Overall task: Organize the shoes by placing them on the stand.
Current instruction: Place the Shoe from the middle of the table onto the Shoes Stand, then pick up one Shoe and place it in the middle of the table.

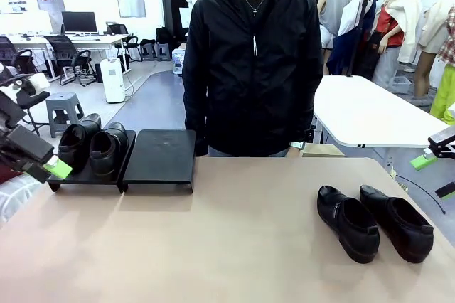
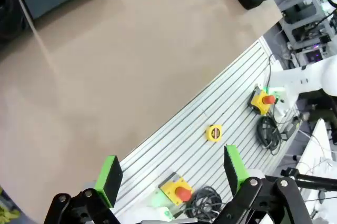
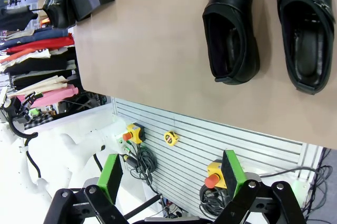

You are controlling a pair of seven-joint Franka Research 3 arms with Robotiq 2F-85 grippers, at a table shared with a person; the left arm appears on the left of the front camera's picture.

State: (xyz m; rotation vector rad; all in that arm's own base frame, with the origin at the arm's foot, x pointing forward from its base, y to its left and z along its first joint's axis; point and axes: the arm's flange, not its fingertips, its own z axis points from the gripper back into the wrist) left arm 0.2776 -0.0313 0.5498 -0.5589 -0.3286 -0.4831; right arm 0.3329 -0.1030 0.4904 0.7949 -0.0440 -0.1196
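Note:
Two glossy black shoes (image 1: 78, 143) (image 1: 108, 150) stand side by side on the left platform of the stand (image 1: 85, 178). The stand's right platform (image 1: 160, 157) is bare. Two more shoes (image 1: 348, 223) (image 1: 398, 221) lie on the table at the right, toes away from me; in the right wrist view these shoes (image 3: 231, 29) (image 3: 305, 29) are well beyond my right gripper (image 3: 171, 174). My left gripper (image 1: 50, 164) hovers open at the left edge, beside the stand. My right gripper (image 1: 435, 175) hangs open at the right edge. In the left wrist view my left gripper (image 2: 172, 174) is empty.
A person in a black jacket (image 1: 249, 61) stands at the far side of the beige table (image 1: 234, 246), to the right of the stand. In both wrist views, below the table's near edge, lies a slatted base (image 2: 210, 108) with yellow emergency-stop boxes (image 2: 261, 100) and cables.

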